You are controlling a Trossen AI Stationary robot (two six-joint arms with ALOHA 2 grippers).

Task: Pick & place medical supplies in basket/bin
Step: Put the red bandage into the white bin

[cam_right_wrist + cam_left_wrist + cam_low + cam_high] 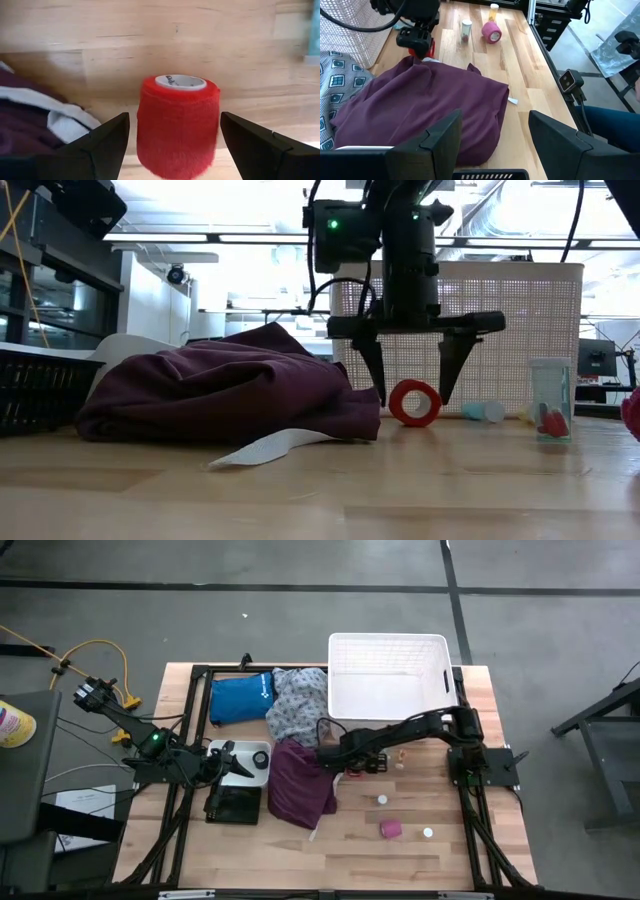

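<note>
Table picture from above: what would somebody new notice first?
Probably the big white basket at the table's far edge, and the maroon cloth heaped in the middle. Right beside the cloth, the right gripper hangs open around a red bandage roll lying on the wood.

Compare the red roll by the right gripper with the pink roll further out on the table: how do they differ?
The red roll sits between the open fingers of the right gripper, beside the maroon cloth; the pink roll lies alone on bare wood. One is bright red, the other pink. No gripper is near the pink roll. Both are short wrap rolls with a pale core.
</note>
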